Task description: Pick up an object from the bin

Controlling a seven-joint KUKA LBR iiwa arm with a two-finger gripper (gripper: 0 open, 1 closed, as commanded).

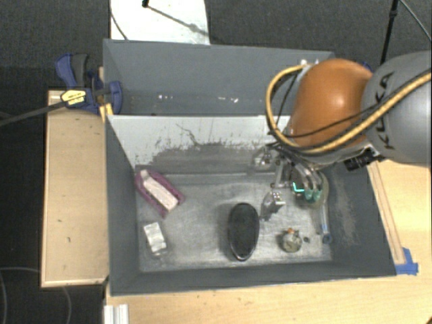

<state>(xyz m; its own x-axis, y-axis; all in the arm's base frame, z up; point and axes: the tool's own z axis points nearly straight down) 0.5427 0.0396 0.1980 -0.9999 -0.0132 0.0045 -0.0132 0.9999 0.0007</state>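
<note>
End effector [273, 204]: beside black oval [242, 231]; grip cannot be told.
Hidden: its upper part, under orange cover [331, 103].
Unclear: 1 small round thing [291, 240].

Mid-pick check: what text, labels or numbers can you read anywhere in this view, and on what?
"KU": dark letters on the grey arm link; the rest of the word is not readable.
Pink packet, left side of the bin: any print is too small to read.
Small clear packet, front left: nothing readable.
</note>
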